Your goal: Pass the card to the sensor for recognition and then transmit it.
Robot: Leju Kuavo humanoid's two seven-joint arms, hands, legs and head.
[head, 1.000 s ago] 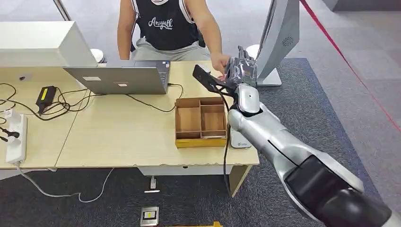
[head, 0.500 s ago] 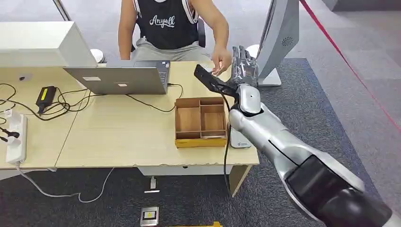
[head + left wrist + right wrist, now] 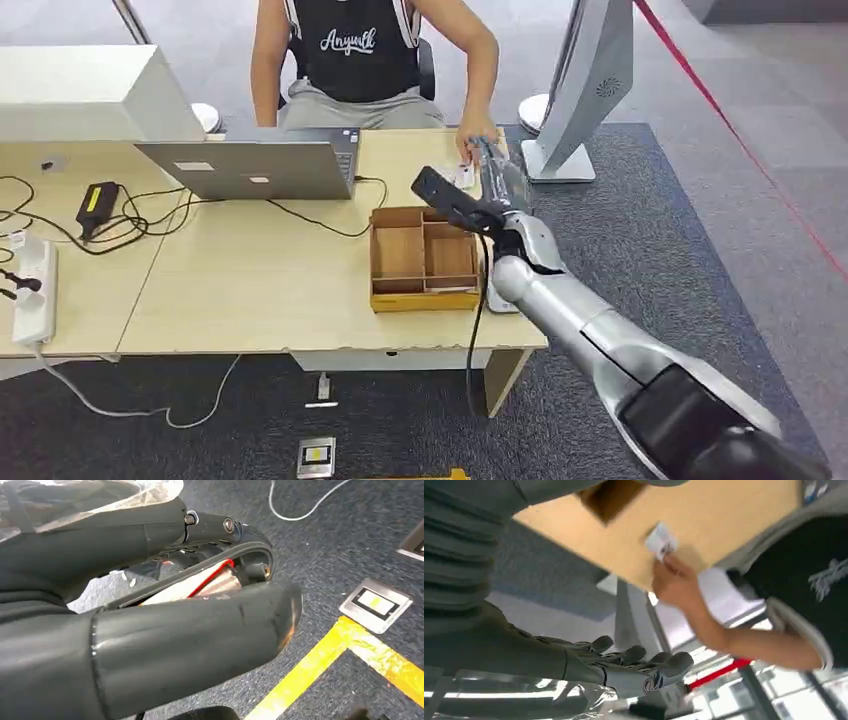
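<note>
A small white card (image 3: pixel 463 177) lies at the desk's far edge under the fingers of a seated person's hand (image 3: pixel 477 140); the right wrist view shows the same card (image 3: pixel 661 541) at that hand's fingertips (image 3: pixel 676 580). My right hand (image 3: pixel 497 180) hovers just right of the card with its fingers (image 3: pixel 639 661) stretched out and nothing in them. A white sensor pad (image 3: pixel 497 300) peeks out beside my right forearm, next to the wooden box. My left hand (image 3: pixel 175 605) hangs over the carpet floor, holding nothing.
A wooden compartment box (image 3: pixel 423 258) sits on the desk (image 3: pixel 250 290) in front of my right arm. A laptop (image 3: pixel 250 165), cables and a power strip (image 3: pixel 30 290) lie to the left. A white curved stand (image 3: pixel 585 80) rises at the right.
The person's hand has drawn the card away from my raised right hand and brought it down to the desk. My right hand has lowered and tipped forward, with nothing in it.
</note>
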